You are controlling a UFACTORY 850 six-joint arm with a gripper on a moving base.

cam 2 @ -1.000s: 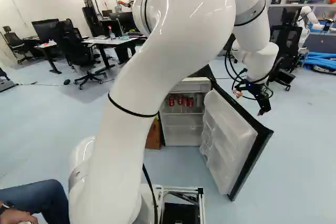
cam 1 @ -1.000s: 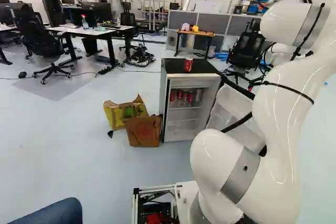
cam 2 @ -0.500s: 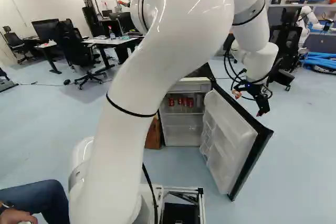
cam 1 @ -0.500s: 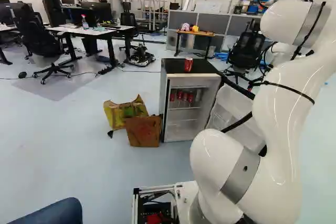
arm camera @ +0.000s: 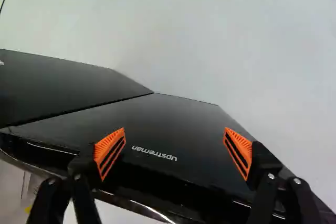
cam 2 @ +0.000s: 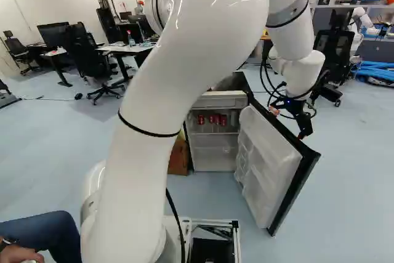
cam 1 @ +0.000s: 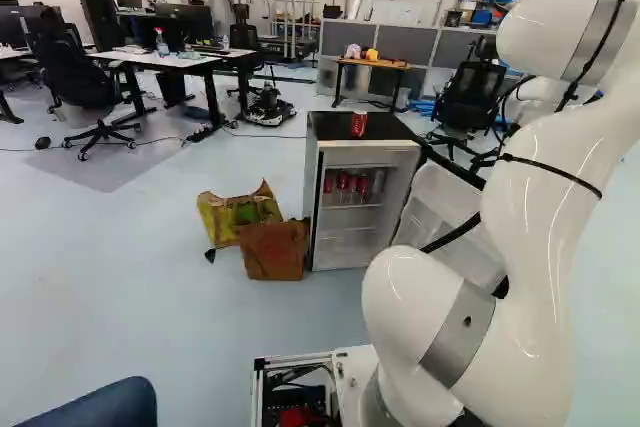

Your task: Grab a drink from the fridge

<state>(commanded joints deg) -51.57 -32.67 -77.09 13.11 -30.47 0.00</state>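
There is one fridge point(cam 1: 312, 207). On its top, near the front edge, there is one can point(cam 1: 358, 125). Inside are at least three cans point(cam 2: 201, 119); the exact number cannot be told. Beside the fridge are two bags or boxes point(cam 1: 273, 250); on the desk point(cam 1: 180, 63), one bottle point(cam 1: 162, 45).

White lettering point(arm camera: 154, 153), lower case, reading "upstreman": on the black fridge door point(arm camera: 173, 119). Red can point(cam 1: 359, 124) atop the fridge point(cam 1: 370, 158): markings too small to read.

Orange-padded fingers point(arm camera: 110, 153) spread apart, black fridge door point(arm camera: 178, 119) between them, pale floor point(arm camera: 220, 35) beyond
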